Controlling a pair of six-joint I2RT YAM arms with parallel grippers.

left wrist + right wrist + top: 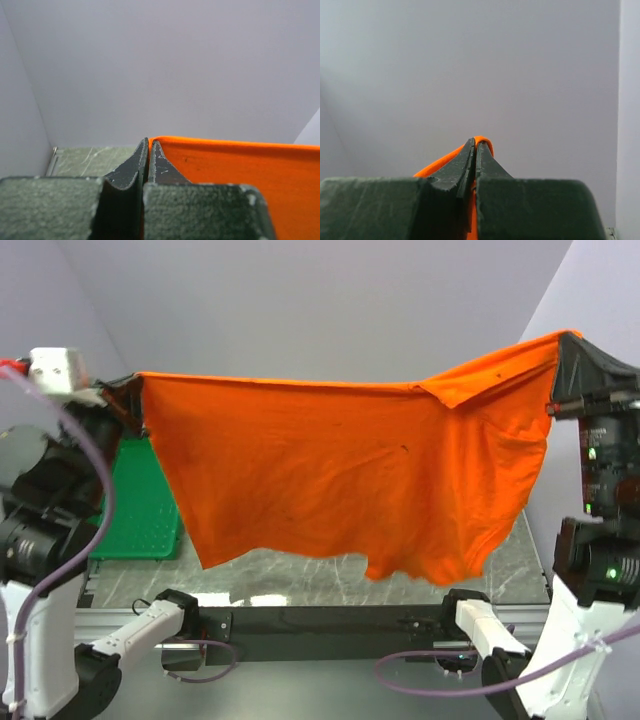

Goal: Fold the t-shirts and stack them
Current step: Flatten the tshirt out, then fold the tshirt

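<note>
matt wrinkly orange cloth t-shirt (pixel 340 470), polished marbled stone table (pixel 300 585)

We see the t-shirt (pixel 350 480) hanging spread above the table (pixel 300 575), its left corner in the left gripper (pixel 130 400) and its right corner, higher, in the right gripper (pixel 572 352). Behind its left edge, a tray (pixel 140 510) lies on the table.

Both arms reach up high and spread wide apart. The left gripper (pixel 130 398) and right gripper (pixel 562 343) each pinch tight on the t-shirt (pixel 340 470).
</note>
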